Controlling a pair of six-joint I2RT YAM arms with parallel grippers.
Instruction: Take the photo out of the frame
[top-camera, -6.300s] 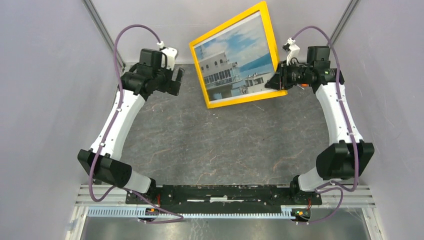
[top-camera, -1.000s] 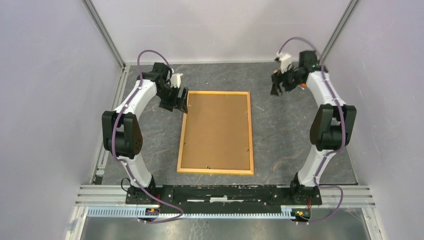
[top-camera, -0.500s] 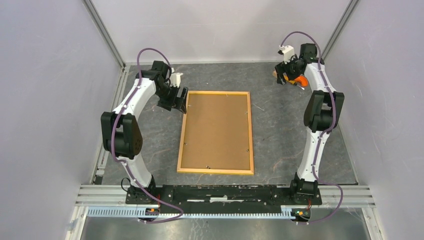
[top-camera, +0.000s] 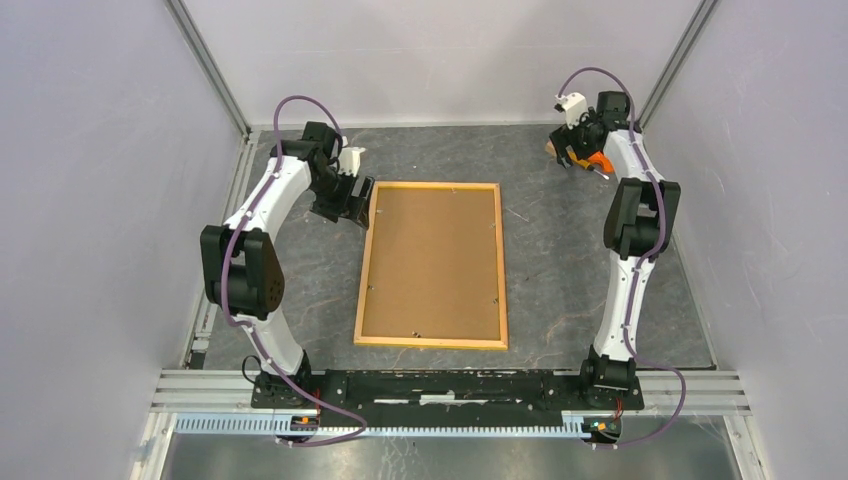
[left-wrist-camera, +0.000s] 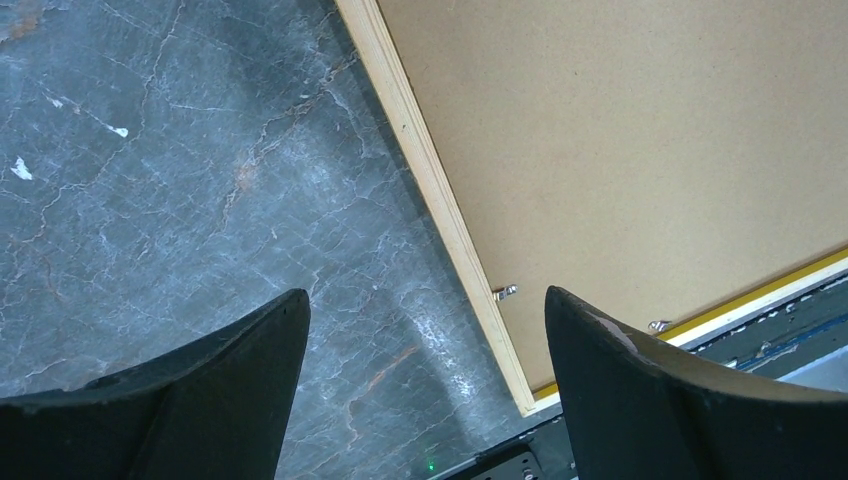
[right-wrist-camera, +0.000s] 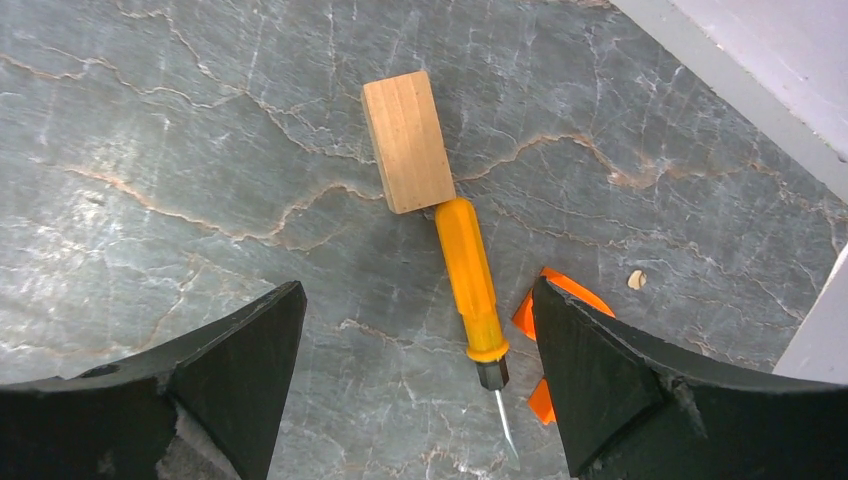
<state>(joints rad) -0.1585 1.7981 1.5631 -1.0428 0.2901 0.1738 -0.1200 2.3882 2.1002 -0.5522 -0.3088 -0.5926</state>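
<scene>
**Frame face down, both end effectors wide open and empty**

The large rectangular yellow-fronted wooden frame (top-camera: 433, 265) lies flat on the dark marbled table (top-camera: 560, 280), brown board back up, its photo hidden. The left end effector (left-wrist-camera: 425, 298) hovers over the frame's light wood edge, fingers spread wide, holding nothing. The right end effector (right-wrist-camera: 417, 288), equally wide and empty, hangs well apart from the frame, above a small wooden block (right-wrist-camera: 407, 140) touching an orange-handled screwdriver (right-wrist-camera: 470, 280).

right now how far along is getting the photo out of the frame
Done: the frame lies face down, backing board up. In hand: the right gripper hangs open over the screwdriver; the left gripper, open, by the frame's corner. Left: free the clips, lift the board, take out the photo.
</scene>
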